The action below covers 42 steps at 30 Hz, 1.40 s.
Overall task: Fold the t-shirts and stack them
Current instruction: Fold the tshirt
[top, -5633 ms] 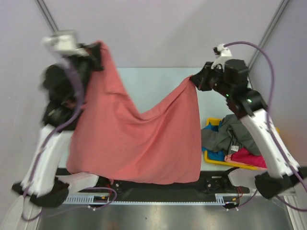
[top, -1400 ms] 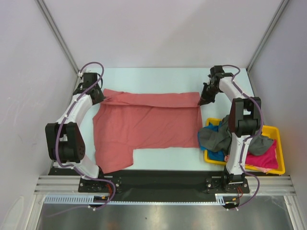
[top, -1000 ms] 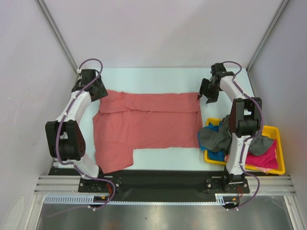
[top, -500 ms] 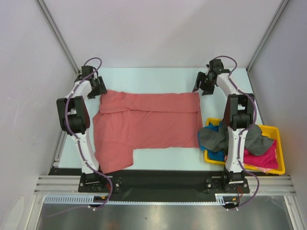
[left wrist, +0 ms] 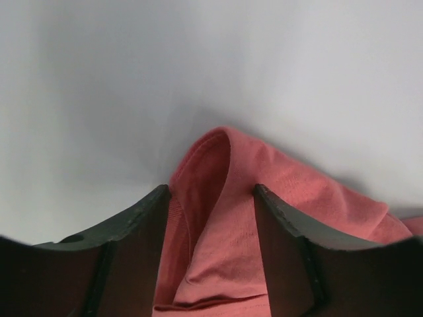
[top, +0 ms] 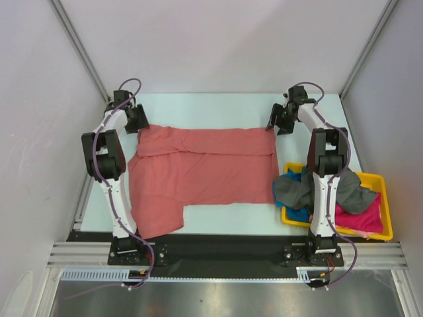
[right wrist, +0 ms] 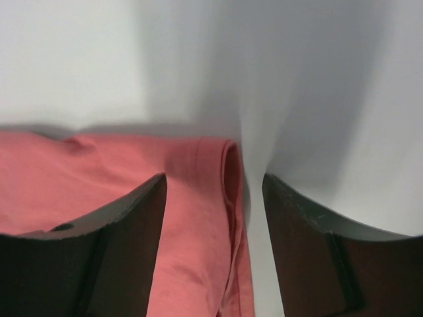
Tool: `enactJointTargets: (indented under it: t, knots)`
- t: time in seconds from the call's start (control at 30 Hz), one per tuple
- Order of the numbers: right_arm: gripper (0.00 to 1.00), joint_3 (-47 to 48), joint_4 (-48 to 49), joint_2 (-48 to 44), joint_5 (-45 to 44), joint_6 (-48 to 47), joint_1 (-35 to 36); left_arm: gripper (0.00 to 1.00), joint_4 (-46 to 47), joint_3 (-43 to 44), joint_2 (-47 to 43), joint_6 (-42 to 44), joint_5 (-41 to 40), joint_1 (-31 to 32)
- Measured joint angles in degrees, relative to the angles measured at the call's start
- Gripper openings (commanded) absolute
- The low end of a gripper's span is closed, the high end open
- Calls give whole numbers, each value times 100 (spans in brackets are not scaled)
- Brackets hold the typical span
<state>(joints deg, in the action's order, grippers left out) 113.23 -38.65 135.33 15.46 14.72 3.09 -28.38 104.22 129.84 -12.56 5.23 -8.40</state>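
The salmon-red t-shirt [top: 205, 165] lies spread on the table, its far edge folded over into a band. My left gripper [top: 139, 123] is at the shirt's far left corner. In the left wrist view that gripper [left wrist: 210, 188] is open, and a loose fold of the shirt [left wrist: 225, 224] lies between its fingers. My right gripper [top: 273, 124] is at the far right corner. It is open [right wrist: 215, 177] over the shirt's folded edge [right wrist: 198, 198], with bare table showing beside the right finger [right wrist: 310, 238].
A yellow tray [top: 381, 179] at the right front holds a dark grey t-shirt [top: 303, 186], a magenta-pink one [top: 360, 212] and a bit of bright blue cloth [top: 297, 213]. The grey shirt hangs over the tray's left rim. White walls close in the back and both sides.
Both grippers let go of the salmon-red shirt's far corners and drew back slightly toward the far table edge. The shirt, held up earlier, now lies flat and still.
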Motion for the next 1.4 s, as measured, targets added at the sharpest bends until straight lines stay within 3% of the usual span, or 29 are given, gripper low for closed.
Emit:
enactJointTargets:
  t: [0.13, 0.17, 0.23, 0.27, 0.37, 0.4, 0.43, 0.5, 0.57, 0.8, 0.97, 1.03, 1.07, 1.1, 1.2, 1.23, 1.27, 1.37, 1.4]
  knots:
    - [60, 201, 2, 85, 48, 4, 4, 49, -4, 4, 111, -57, 149, -33]
    - [58, 225, 11, 116, 48, 4, 13, 42, -2, 4, 118, -83, 160, -50]
    - [50, 234, 24, 175, 76, 22, 28, 31, 2, 4, 122, -168, 225, -92]
    - [46, 238, 44, 186, 87, 44, 37, 19, 0, 7, 133, -229, 258, -122]
    - [32, 240, 103, 245, 186, 166, 61, 11, 11, 15, 177, -376, 289, -212]
    - [21, 240, 133, 260, 229, 216, 70, 3, 26, 15, 177, -422, 308, -243]
    - [16, 240, 166, 275, 238, 243, 85, 0, 44, 17, 177, -468, 310, -271]
    - [5, 219, 256, 304, 262, 374, 140, 0, 79, 28, 177, -535, 304, -328]
    - [0, 199, 365, 304, 221, 487, 212, 0, 85, 50, 179, -560, 271, -389]
    - [0, 264, 907, 402, -166, 1008, 492, 1, 262, 236, 197, -695, -17, -605]
    - [0, 833, 1154, 807, -387, 1285, 557, 1, 254, 782, 428, -715, -114, -769]
    - [7, 1329, 1119, 1099, -476, 1346, 564, 4, 229, 1019, 553, -717, -120, -800]
    - [15, 1569, 1119, 1241, -518, 1360, 568, 11, 234, 1067, 581, -721, -118, -804]
    - [34, 1753, 1095, 1344, -551, 1366, 568, 17, 227, 1069, 584, -732, -111, -804]
    - [54, 2212, 938, 1526, -660, 1318, 522, 38, 205, 1032, 581, -756, -105, -802]
    - [56, 2280, 876, 1530, -695, 1272, 485, 43, 225, 968, 557, -782, -111, -802]
    - [57, 2347, 800, 1530, -730, 1207, 439, 57, 216, 898, 535, -798, -120, -802]
    - [58, 2402, 509, 1451, -918, 1016, 289, 72, 168, 450, 350, -833, -216, -776]
    - [59, 2343, 365, 1370, -1012, 955, 247, 73, 162, 264, 256, -824, -282, -765]
